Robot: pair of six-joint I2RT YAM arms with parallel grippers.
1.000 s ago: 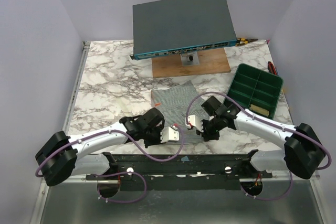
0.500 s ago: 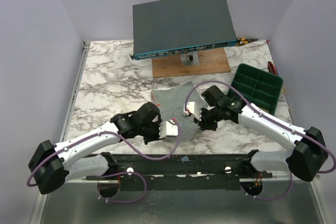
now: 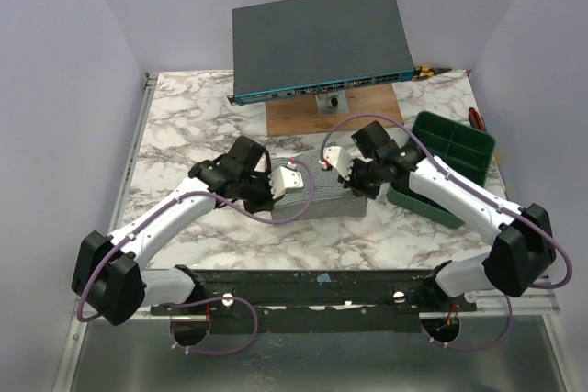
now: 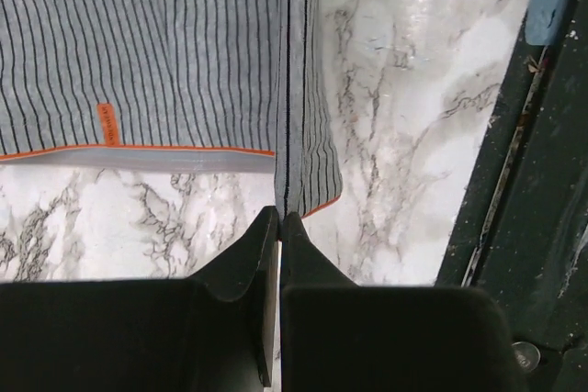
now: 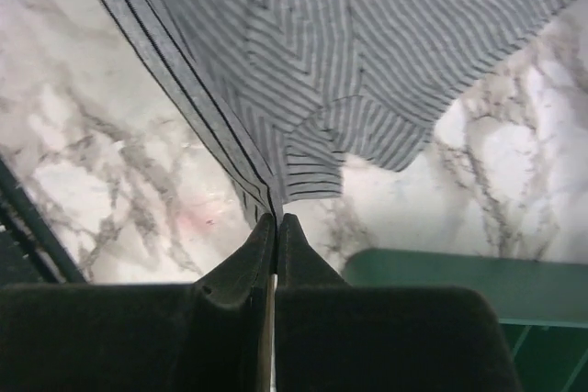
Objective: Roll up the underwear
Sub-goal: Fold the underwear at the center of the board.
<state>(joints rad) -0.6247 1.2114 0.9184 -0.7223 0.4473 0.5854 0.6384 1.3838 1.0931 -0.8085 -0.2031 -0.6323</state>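
The underwear (image 3: 323, 203) is grey with thin dark stripes and an orange hem, lying mid-table. My left gripper (image 3: 292, 179) is shut on its left edge, with the fold running straight out from the fingertips in the left wrist view (image 4: 279, 216). My right gripper (image 3: 333, 159) is shut on its right edge; in the right wrist view (image 5: 276, 218) the striped cloth (image 5: 349, 52) fans out from the fingertips. Both hold the edge lifted above the rest of the garment (image 4: 165, 52), which lies flat on the marble.
A dark grey network switch (image 3: 322, 39) stands on a wooden board (image 3: 367, 115) at the back. A green compartment tray (image 3: 452, 161) sits right of the right gripper and shows in the right wrist view (image 5: 459, 274). A black rail (image 3: 322, 284) runs along the near edge.
Both grippers have moved from the near edge of the garment toward the back of the table, carrying the near edge up and over the rest of the cloth.
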